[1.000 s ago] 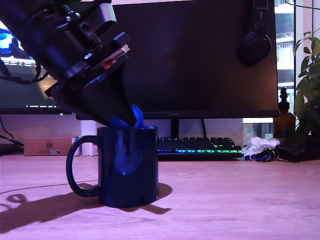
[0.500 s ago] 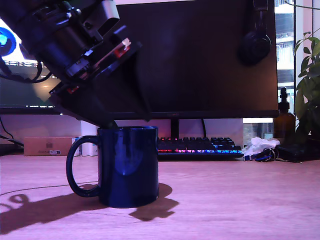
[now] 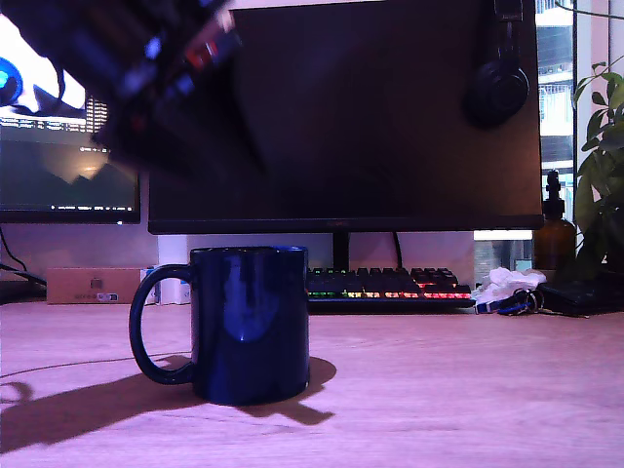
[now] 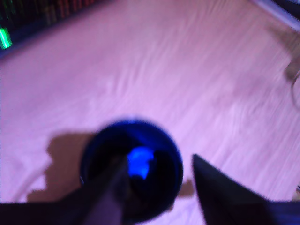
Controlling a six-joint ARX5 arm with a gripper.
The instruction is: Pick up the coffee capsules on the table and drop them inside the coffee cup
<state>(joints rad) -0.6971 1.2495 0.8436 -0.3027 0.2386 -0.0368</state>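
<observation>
Capsules first: the blue capsule (image 4: 140, 162) lies inside the mug (image 3: 250, 324), seen from above in the wrist view as a bright patch against the dark interior. No cream-white one shows in either view. The mug stands upright on the wooden table (image 3: 468, 390), its handle toward the exterior view's left, casting a shadow that way.

The gripper (image 4: 159, 187) hangs above the mug, well clear of the rim — in the exterior view it is a motion-blurred dark mass at upper left (image 3: 161, 83). In the wrist view its two dark fingers (image 4: 220, 192) stand apart with the mug's mouth between them, holding nothing; both are soft with blur.

Behind the mug sit a dark monitor (image 3: 390, 117), a keyboard (image 3: 385, 285) with coloured backlighting, headphones (image 3: 497, 83) hung on the monitor's upper corner, a brown bottle (image 3: 554, 234) and a plant (image 3: 600, 166) at the exterior view's right.
</observation>
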